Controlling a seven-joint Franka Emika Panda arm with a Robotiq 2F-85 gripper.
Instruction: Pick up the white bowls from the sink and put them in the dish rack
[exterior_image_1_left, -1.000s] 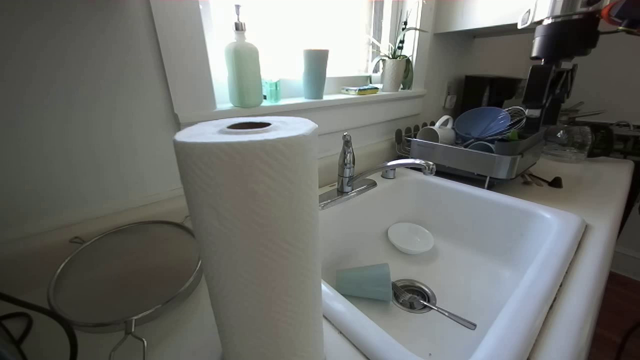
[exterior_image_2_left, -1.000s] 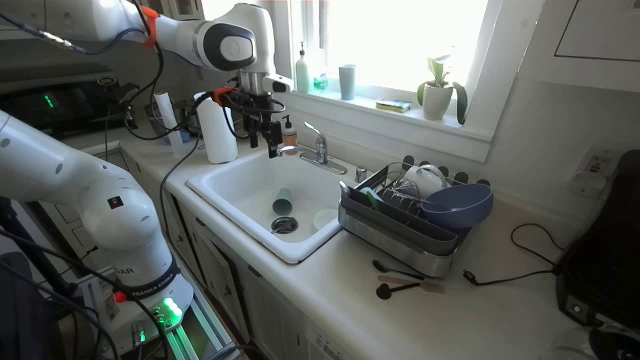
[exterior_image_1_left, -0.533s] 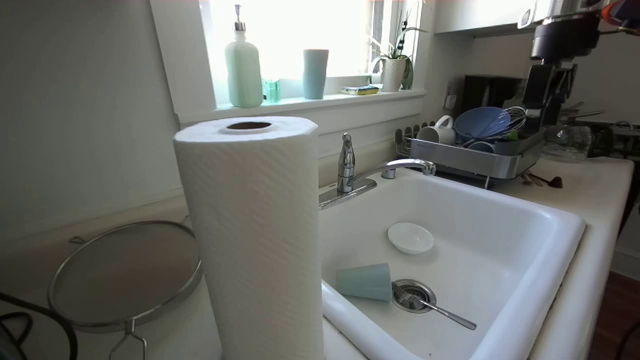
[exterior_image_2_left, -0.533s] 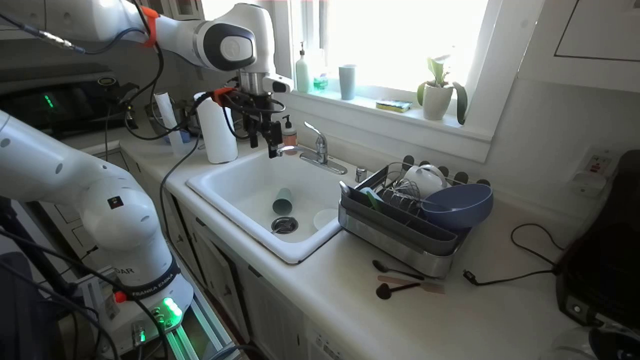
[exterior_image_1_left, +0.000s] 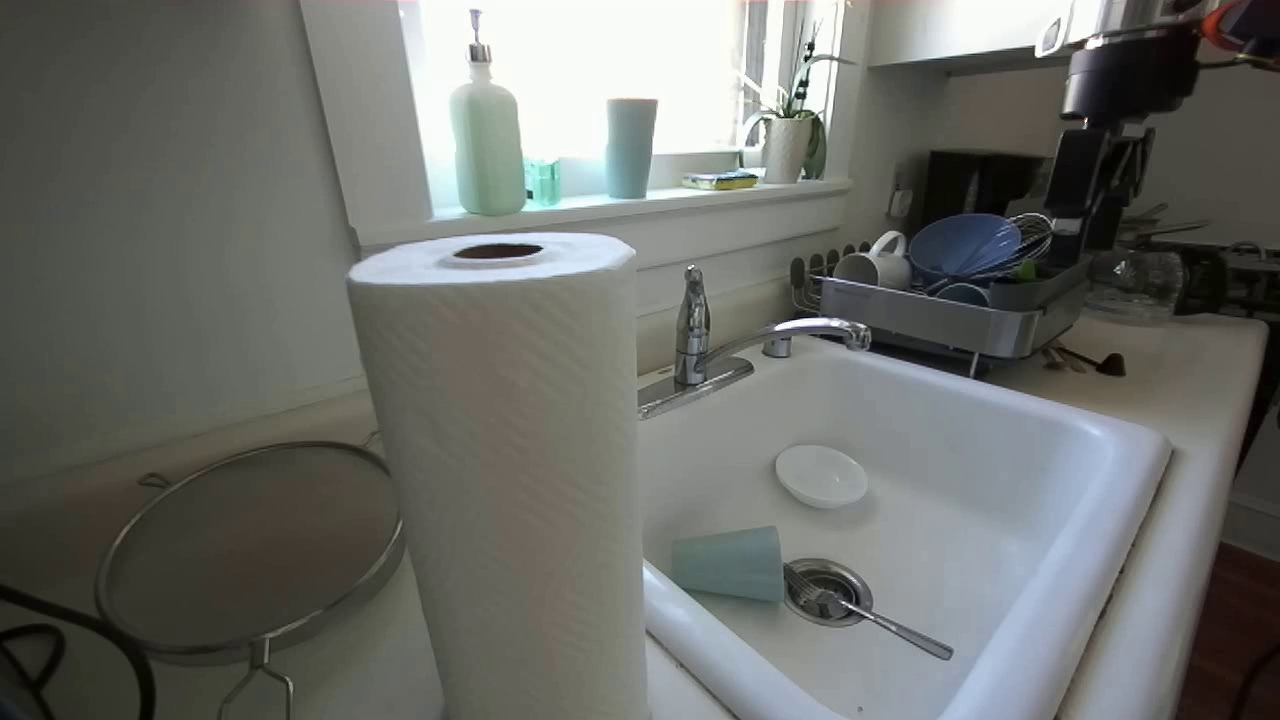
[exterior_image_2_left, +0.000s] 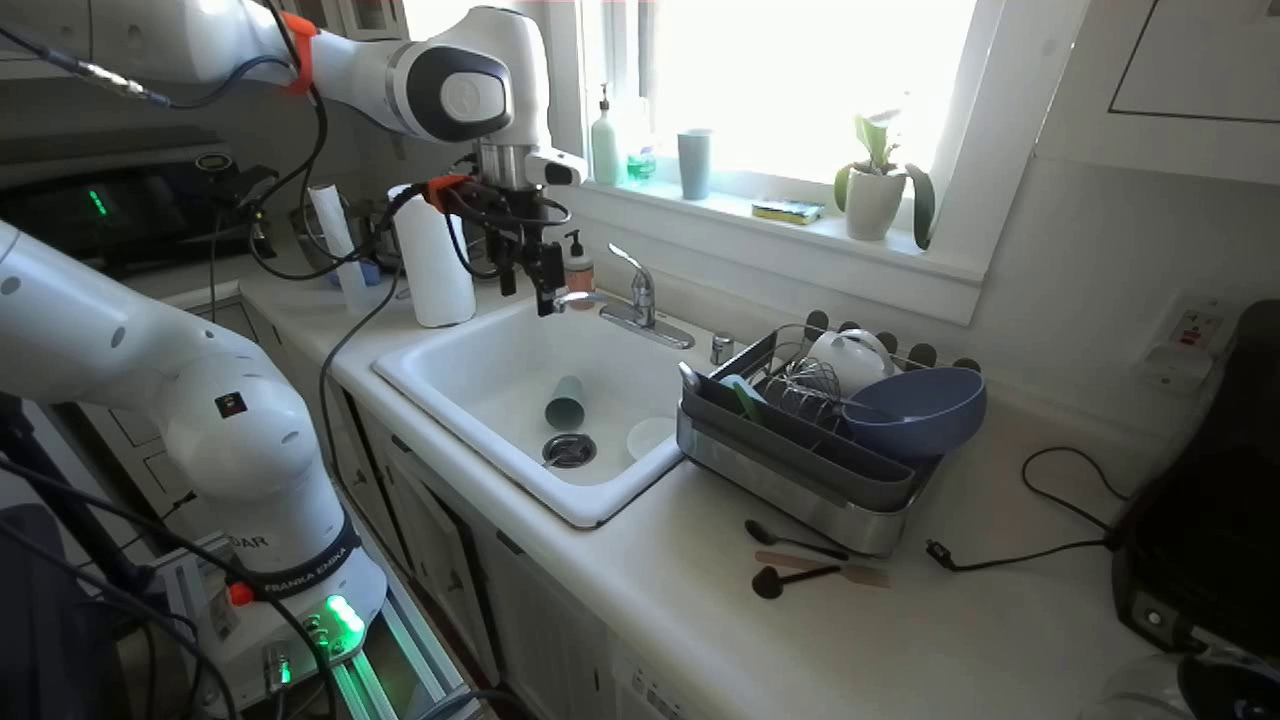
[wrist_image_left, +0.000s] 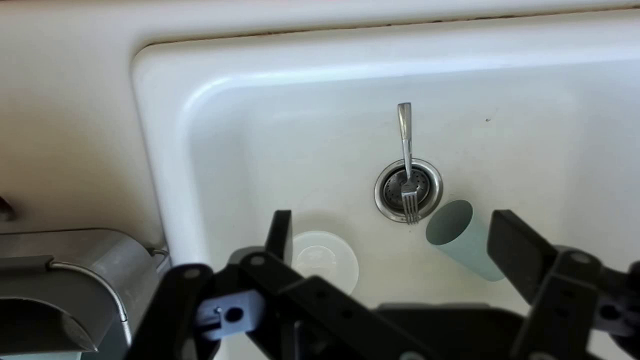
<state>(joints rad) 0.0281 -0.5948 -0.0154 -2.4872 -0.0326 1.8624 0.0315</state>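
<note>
One white bowl (exterior_image_1_left: 822, 475), small, round, shallow and plain, lies in the sink (wrist_image_left: 162, 125) at the end nearer the dish rack (exterior_image_2_left: 775, 490), a slightly brighter white than the sink floor around it. Above the sink is the tool (wrist_image_left: 392, 235), its fingers (wrist_image_left: 281, 232) set wide apart. A thick rounded rim bounds the sink; the rack stands on the tabletop (exterior_image_2_left: 700, 560) just beside that rim. Bare sink floor separates the bowl from the drain (wrist_image_left: 394, 189), across which a fork (wrist_image_left: 405, 125) lies, and from a teal cup (wrist_image_left: 470, 254) on its side near the drain. The spout of the faucet (exterior_image_1_left: 692, 340) reaches out over the sink. In the wrist view, parts of the tool cover the bowl's margin and the cup's mouth is exposed; in an exterior view, the bowl is seen whole and the cup from its flank, while a paper-towel roll (exterior_image_1_left: 500, 480) masks part of the sink and a mesh screen (exterior_image_1_left: 260, 550) appears beside the roll. The rim partly hides the bowl in an exterior view that also shows an orange pump bottle (exterior_image_2_left: 580, 280) near the faucet.
</note>
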